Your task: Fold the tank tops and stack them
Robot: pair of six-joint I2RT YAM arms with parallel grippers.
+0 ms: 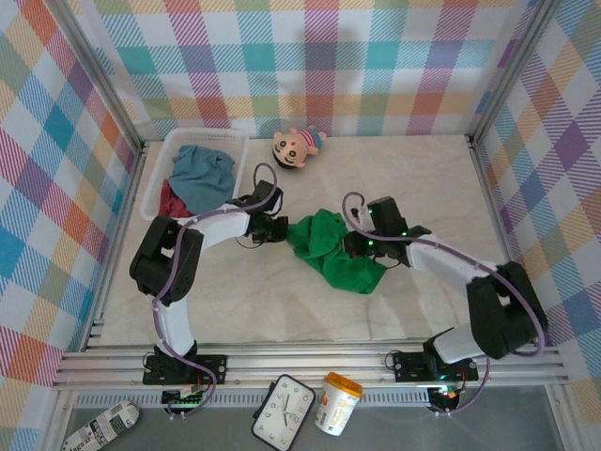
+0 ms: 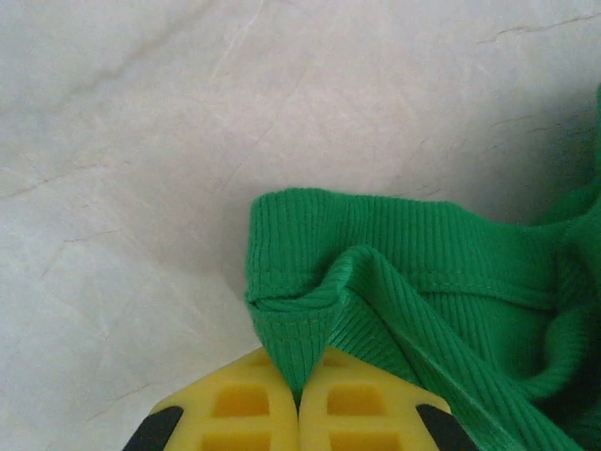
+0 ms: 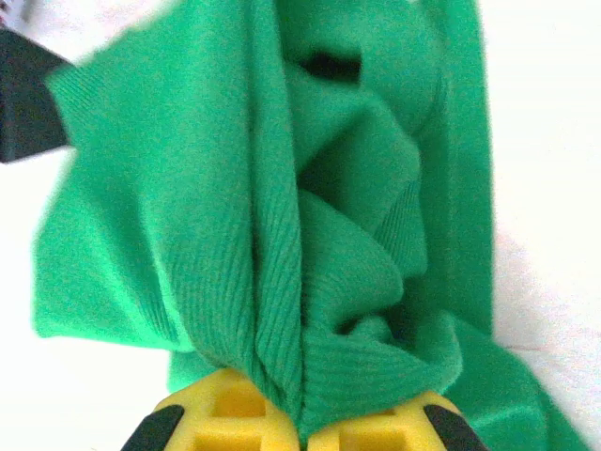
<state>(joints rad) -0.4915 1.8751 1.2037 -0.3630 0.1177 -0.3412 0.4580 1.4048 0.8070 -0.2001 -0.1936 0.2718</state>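
Bright green ribbed tank top (image 1: 333, 249), bunched in deep folds on the marble tabletop (image 1: 432, 188), right of the white mesh basket (image 1: 208, 135) in the top view. Left gripper (image 2: 299, 399) is clamped on its stitched hem corner; right gripper (image 3: 302, 427) is pinched on gathered cloth. Blue-grey tank top (image 1: 202, 174) and dark red tank top (image 1: 169, 199) lie crumpled inside the basket.

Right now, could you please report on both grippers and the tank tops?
Left gripper shut on bright green ribbed tank top; right gripper shut on it too. Blue-grey cloth top, dark red cloth top in white mesh basket. Big-headed doll well apart.
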